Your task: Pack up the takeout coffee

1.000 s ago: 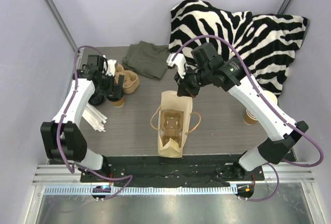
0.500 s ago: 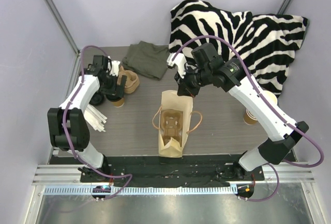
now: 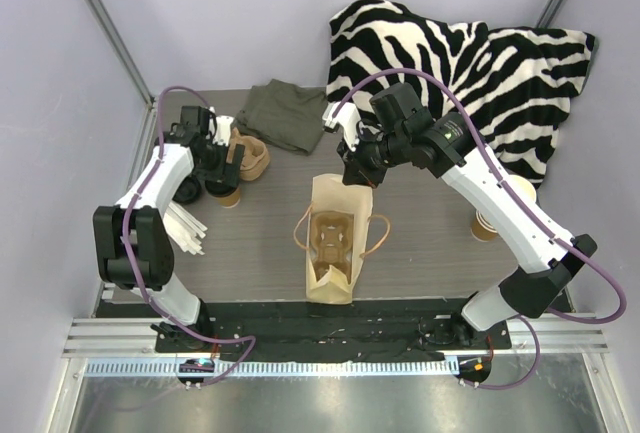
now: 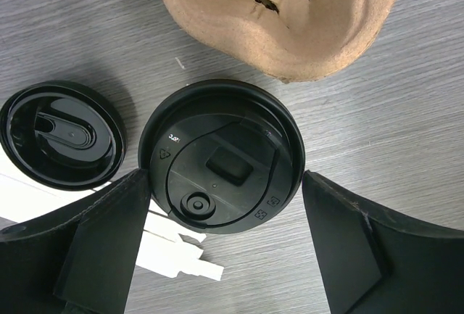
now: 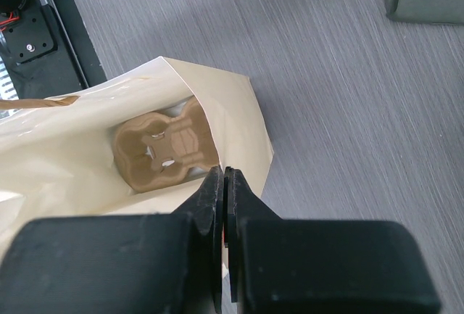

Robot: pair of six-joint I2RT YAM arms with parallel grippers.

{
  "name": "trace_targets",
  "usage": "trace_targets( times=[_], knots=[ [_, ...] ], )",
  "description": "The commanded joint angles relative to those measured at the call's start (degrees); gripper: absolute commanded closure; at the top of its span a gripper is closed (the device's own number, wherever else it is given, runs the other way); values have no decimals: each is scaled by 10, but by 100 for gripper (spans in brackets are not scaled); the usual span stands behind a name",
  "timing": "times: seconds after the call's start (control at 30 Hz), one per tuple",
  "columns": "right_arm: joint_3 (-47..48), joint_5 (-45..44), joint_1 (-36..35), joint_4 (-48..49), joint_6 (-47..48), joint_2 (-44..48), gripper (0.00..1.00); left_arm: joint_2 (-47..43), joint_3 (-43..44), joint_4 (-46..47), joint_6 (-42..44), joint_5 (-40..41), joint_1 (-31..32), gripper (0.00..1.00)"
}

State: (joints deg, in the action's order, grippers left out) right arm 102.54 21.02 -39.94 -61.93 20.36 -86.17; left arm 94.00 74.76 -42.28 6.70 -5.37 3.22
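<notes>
The takeout coffee (image 4: 221, 158) is a brown cup with a black lid, seen from above in the left wrist view. It stands on the table at the left in the top view (image 3: 229, 196). My left gripper (image 3: 219, 175) is open above it, with a finger (image 4: 98, 245) on each side of the lid (image 4: 217, 154), apart from it. My right gripper (image 3: 352, 175) is shut on the far rim of the tan paper bag (image 3: 335, 253), which stands open. In the right wrist view (image 5: 224, 178) the bag (image 5: 87, 133) holds a pulp cup carrier (image 5: 163, 147).
A loose black lid (image 4: 61, 143) lies left of the cup. A second pulp carrier (image 4: 275, 17) lies just behind it. White paper strips (image 3: 185, 225) lie at the left, an olive cloth (image 3: 285, 113) and zebra blanket (image 3: 470, 63) at the back, and brown cups (image 3: 485, 223) at the right.
My left arm has swung its elbow in and the gripper has shifted slightly toward the back over the lidded cup. The right arm and the bag have not moved.
</notes>
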Motion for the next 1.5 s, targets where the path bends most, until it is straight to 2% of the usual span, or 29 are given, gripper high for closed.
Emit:
trace_targets(
  times=[0.0, 0.4, 0.8, 0.9, 1.03, 1.07, 1.23, 1.47],
  knots=[
    [7, -4, 0, 24, -7, 14, 99, 2, 14, 14, 11, 1, -4, 12],
    [6, -19, 0, 25, 1, 17, 99, 3, -24, 25, 10, 0, -3, 27],
    [-1, -16, 0, 28, -2, 15, 99, 16, -38, 20, 16, 26, -3, 23],
    [-1, -16, 0, 29, -2, 16, 99, 16, -42, 21, 18, 27, -4, 26],
    [-5, -23, 0, 34, -12, 13, 99, 6, -35, 11, 21, 16, -3, 37],
    [-6, -25, 2, 36, -15, 13, 99, 1, -31, 6, 22, 12, -4, 44],
    [-16, -35, 7, 49, -30, 14, 99, -34, -8, -37, 33, 4, -3, 59],
    [-23, -43, 14, 60, -41, 14, 99, -72, -14, -65, 39, -18, -3, 62]
  ],
)
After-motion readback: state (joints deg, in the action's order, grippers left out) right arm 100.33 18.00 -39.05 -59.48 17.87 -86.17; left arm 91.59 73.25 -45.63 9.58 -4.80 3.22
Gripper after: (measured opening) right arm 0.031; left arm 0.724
